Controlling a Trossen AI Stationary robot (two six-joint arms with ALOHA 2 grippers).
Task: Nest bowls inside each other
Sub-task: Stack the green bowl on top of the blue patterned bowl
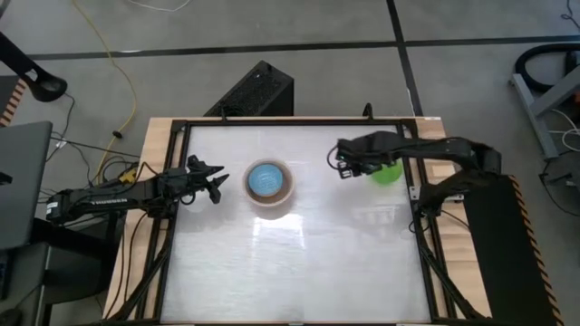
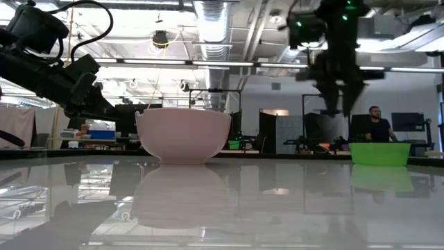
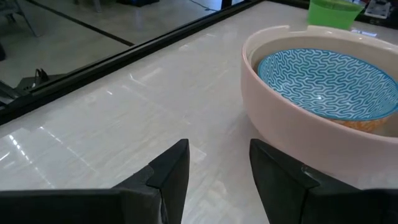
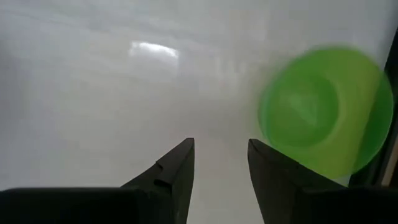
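A pale pink bowl [image 1: 269, 184] stands on its base left of the table's middle. A blue patterned bowl [image 3: 329, 81] sits nested inside it, and a tan rim [image 3: 368, 125] shows between the two. A small bright green bowl [image 1: 388, 172] stands upright near the table's right edge. My right gripper [image 4: 221, 155] hangs open above the table, pointing down. It is just left of the green bowl [image 4: 323, 112] and touches nothing. My left gripper [image 3: 219, 162] rests open, low and nearly level, a little left of the pink bowl [image 3: 298, 124].
A black frame [image 1: 181, 127] and wooden borders edge the white table. A black box [image 1: 254, 91] and cables lie on the floor beyond the far edge. Bare tabletop spreads between the two bowls and toward the near edge. A person [image 2: 378, 128] stands in the room behind.
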